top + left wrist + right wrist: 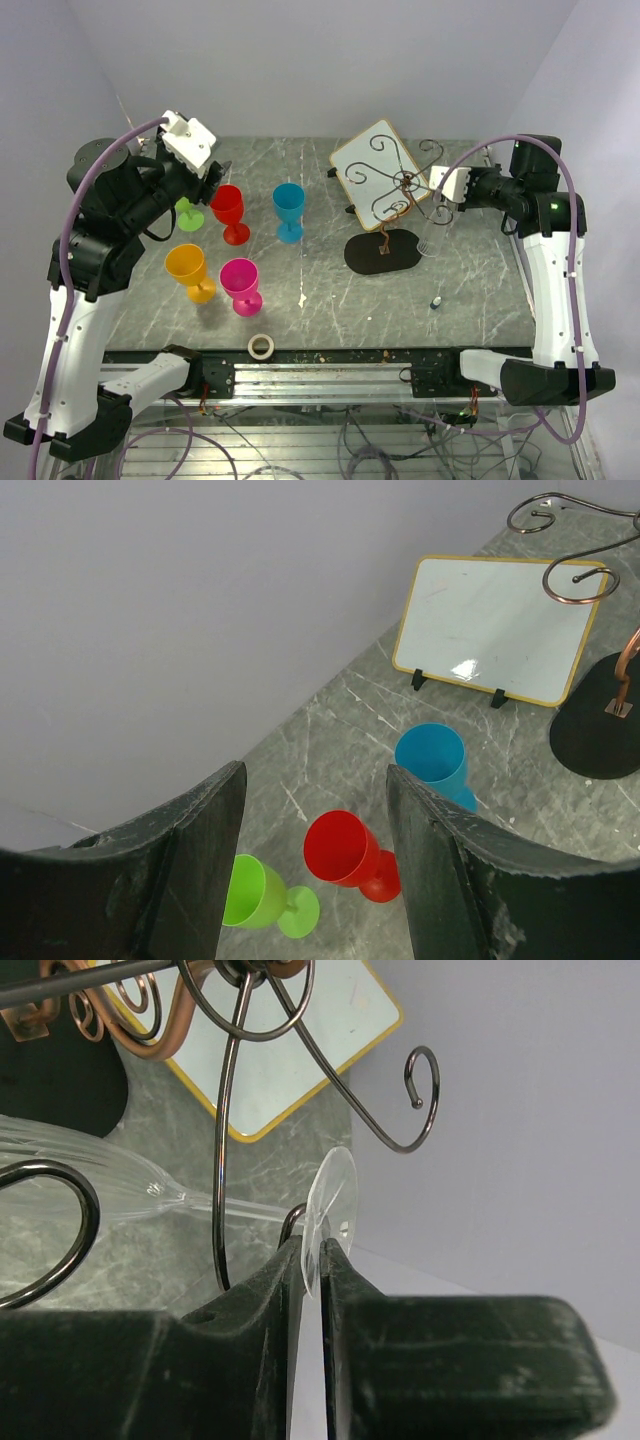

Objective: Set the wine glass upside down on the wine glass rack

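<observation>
The left claw point(315, 778) is open and empty, and at the wine glass rack point(385, 250) the right claw point(315, 1255) pinches the foot of the upside-down wine glass point(150, 1188), which may fall if the wire is not under its foot.

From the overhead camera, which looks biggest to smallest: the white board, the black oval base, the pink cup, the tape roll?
1. white board
2. black oval base
3. pink cup
4. tape roll
The propped board rises toward the camera, so its lead is unsure.
</observation>
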Motion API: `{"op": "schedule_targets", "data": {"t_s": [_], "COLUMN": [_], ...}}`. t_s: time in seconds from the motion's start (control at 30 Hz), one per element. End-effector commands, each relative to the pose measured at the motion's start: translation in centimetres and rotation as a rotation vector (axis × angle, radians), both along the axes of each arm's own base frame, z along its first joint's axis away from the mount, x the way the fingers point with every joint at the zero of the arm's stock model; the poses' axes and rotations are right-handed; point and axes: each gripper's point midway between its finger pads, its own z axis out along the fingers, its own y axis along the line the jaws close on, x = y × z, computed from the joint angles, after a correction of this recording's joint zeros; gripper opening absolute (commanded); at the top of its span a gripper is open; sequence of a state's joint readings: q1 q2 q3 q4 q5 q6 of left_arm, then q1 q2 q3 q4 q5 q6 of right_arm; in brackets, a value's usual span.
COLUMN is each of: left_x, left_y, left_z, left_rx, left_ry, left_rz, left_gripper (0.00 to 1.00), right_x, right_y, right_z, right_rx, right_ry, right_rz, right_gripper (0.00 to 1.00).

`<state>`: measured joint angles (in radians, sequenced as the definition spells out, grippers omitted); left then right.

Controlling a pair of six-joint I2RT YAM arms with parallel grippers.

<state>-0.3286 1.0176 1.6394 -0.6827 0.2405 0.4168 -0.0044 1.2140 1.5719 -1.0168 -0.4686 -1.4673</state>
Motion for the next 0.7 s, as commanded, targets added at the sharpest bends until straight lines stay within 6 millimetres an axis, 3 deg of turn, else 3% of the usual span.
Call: {"op": "schedule_targets", "data": {"t_s": [0.0, 0.67], "left_x": [-0.8, -1.5], "left_y": [0.0, 0.5], "left_z": [0.6, -0.2], "left_rx": [0.001, 0.02], "left_ry": [-0.026, -0.026], "left_rz": [-0.021, -0.017], "left_gripper": [0.69, 0.69], "right_x": [-0.9, -2.0], "right_y": [0.9, 2.5], "right_z": [-0.3, 0.2], "right_rx": [0.021, 0.085], "right_ry": [0.015, 0.024], "right_rz": [0.043, 0.11], "right_gripper": [0.13, 0.26]}}
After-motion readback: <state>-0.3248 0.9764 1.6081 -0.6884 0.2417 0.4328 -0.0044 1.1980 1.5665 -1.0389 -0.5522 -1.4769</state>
